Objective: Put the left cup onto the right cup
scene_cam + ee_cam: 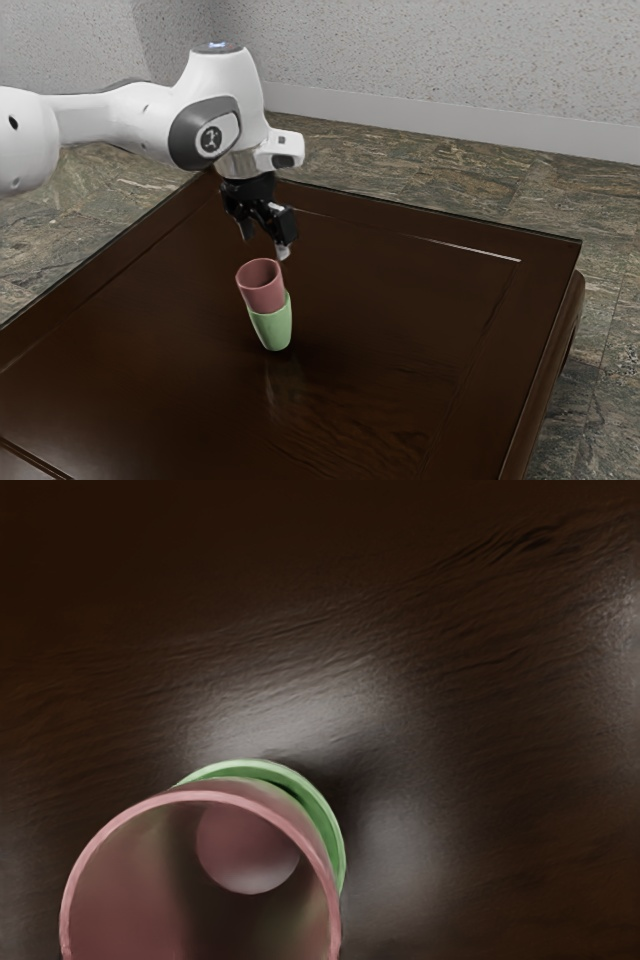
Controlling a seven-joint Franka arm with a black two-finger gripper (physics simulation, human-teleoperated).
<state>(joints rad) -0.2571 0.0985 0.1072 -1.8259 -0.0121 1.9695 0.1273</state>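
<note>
you'll find the pink cup [262, 284] sitting inside the green cup [272, 328], mouth up, its lower part hidden in the green one and its upper half standing clear above the green rim. the pink cup leans a little toward the exterior view's left. the green cup stands on its base near the middle of the dark wooden table [400, 330]. in the wrist view you look down into the pink cup [247, 852], hollow and smooth, with a sliver of the green cup's rim [325, 820] showing around one side.
</note>
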